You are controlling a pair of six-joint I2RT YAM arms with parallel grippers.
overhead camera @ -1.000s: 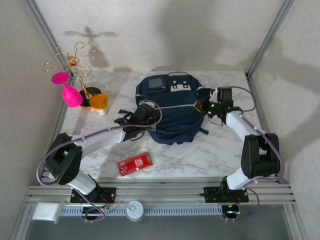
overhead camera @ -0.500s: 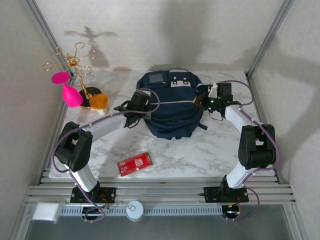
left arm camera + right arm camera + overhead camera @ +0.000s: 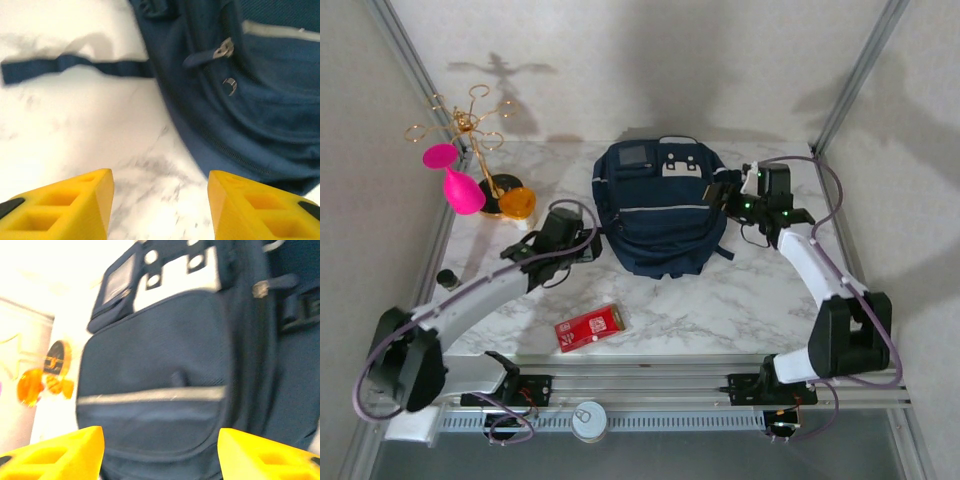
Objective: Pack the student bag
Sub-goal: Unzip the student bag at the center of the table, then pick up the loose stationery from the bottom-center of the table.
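Bag (image 3: 660, 210) lies flat at the table's (image 3: 720, 300) far middle. Left gripper (image 3: 160, 197) is open, empty, beside it; right gripper (image 3: 160, 447) is open, empty, facing it. Red box (image 3: 591, 326) print is unreadable

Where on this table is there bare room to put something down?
Bare marble lies near-right, between the navy-blue fabric backpack and the table's front edge, right of the flat red packet. The far-left corner is crowded by the gold wire stand.
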